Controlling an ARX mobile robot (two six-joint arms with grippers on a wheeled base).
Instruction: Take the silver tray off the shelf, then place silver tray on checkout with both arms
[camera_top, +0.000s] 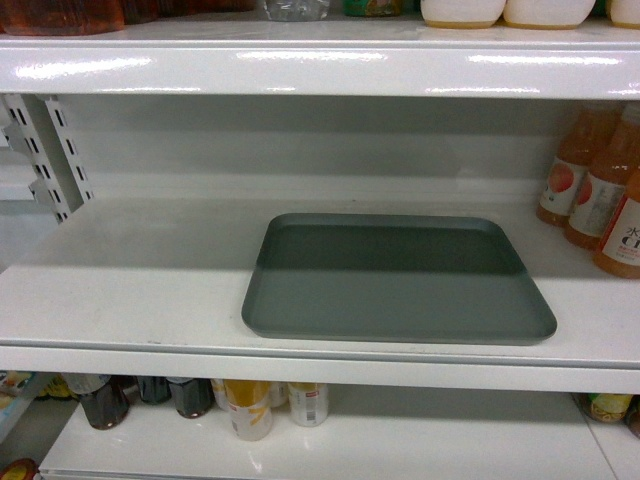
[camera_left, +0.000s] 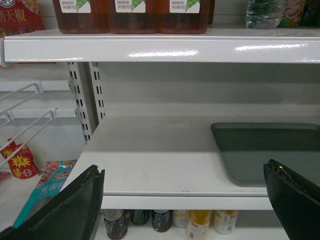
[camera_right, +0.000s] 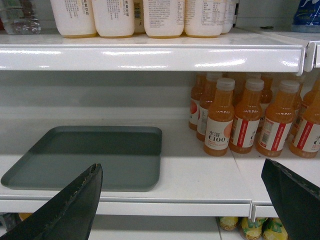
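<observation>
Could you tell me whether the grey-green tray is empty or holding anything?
Empty: the grey-green tray lies flat on the shelf, its inside bare in all views.

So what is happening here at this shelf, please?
A two-armed robot faces a white store shelf where a grey-green tray lies flat, untouched. The left gripper and right gripper are both open, in front of the shelf edge, not yet at the tray. Orange juice bottles stand to the tray's right. The checkout is not in view.
</observation>
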